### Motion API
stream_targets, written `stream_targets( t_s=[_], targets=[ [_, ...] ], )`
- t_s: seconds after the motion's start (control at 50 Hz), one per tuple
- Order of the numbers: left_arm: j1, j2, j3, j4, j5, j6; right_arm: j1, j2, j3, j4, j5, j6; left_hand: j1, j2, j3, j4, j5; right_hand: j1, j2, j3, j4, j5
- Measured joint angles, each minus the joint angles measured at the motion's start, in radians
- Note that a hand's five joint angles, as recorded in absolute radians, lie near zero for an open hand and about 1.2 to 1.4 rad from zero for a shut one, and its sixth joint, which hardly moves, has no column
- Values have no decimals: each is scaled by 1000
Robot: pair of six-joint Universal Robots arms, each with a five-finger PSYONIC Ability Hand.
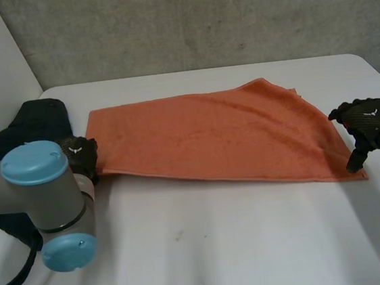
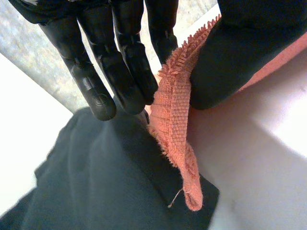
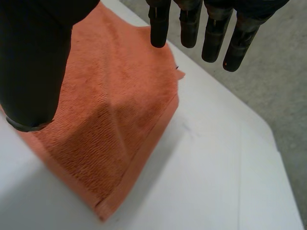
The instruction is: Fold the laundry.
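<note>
An orange towel (image 1: 216,133) lies spread flat across the middle of the white table (image 1: 221,248). My left hand (image 1: 82,154) is at its near left corner. In the left wrist view that frayed corner (image 2: 175,120) is lifted and pinched between the straight fingers (image 2: 120,72) and the thumb (image 2: 230,57). My right hand (image 1: 368,120) hovers at the towel's near right corner. In the right wrist view its fingers (image 3: 192,24) are straight and spread from the thumb (image 3: 33,62), above the towel (image 3: 110,124), holding nothing.
A dark garment (image 1: 38,121) lies bunched at the table's left edge, right beside and under my left hand (image 2: 96,182). A grey concrete wall stands behind the table. Bare table lies in front of the towel.
</note>
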Motion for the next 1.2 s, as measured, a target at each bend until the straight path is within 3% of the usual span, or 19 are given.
stream_targets(
  t_s=[0.14, 0.28, 0.44, 0.64, 0.8, 0.92, 1.02, 1.04, 1.2],
  targets=[
    [-33, 135, -43, -29, 44, 103, 22, -11, -29, 141, -14, 51, 0, 0, 0, 3, 0, 0, 0, 0, 0, 0],
    [-92, 246, -46, -81, 87, 189, 101, -33, -53, 207, -45, 254, 0, 2, 1, 3, 0, 0, 0, 0, 0, 0],
    [-119, 313, 7, -161, 116, 205, 272, -60, -63, 178, -67, 527, 0, 2, 1, 4, 0, 0, 0, 0, 0, 0],
    [-138, 326, 91, -200, 117, 195, 486, 23, -141, 77, -25, 715, 0, 2, 1, 4, 0, 0, 0, 0, 0, 0],
    [-180, 349, 135, -196, 114, 187, 664, 236, -367, 31, 200, 828, 0, 5, 5, 4, 0, 0, 0, -3, 0, 0],
    [-192, 361, 146, -195, 114, 170, 730, 354, -487, 18, 288, 858, 0, 5, 5, 4, 0, 0, 0, -3, 0, 0],
    [-193, 370, 146, -195, 114, 151, 741, 396, -523, -3, 326, 864, 0, 5, 5, 4, 0, 0, 0, -3, 0, 0],
    [-191, 381, 144, -195, 114, 132, 739, 420, -537, -33, 376, 857, 0, 5, 5, 4, 0, 0, 0, -3, 0, 0],
    [-176, 409, 135, -197, 114, 103, 651, 417, -496, -79, 498, 772, 0, 5, 5, 4, 0, 0, 1, -1, 0, -3]
  ],
)
